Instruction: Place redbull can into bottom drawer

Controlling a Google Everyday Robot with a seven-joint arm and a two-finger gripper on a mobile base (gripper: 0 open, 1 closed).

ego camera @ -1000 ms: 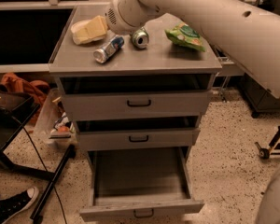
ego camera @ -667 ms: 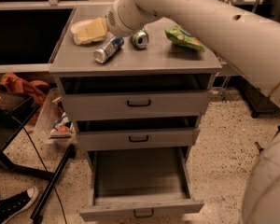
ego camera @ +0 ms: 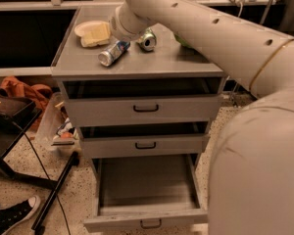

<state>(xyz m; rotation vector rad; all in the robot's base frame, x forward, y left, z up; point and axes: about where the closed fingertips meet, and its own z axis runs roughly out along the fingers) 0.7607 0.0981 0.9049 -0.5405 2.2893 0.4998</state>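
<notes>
The redbull can, slim and blue-and-silver, lies on its side on the cabinet top, left of centre. The bottom drawer is pulled out and its inside looks empty. My arm reaches in from the right across the cabinet top. Its round wrist end, where the gripper sits, hovers just behind and above the redbull can, apart from it. A yellow finger shows left of the wrist.
A fatter green can lies on its side right of the redbull can. A plate sits at the back left. The top drawer and middle drawer are slightly open. Bags, a stand and a shoe lie on the floor left.
My arm has swung lower and closer across the right of the view, now covering the green bag on the cabinet top. The wrist stays behind the cans. The cans have not moved.
</notes>
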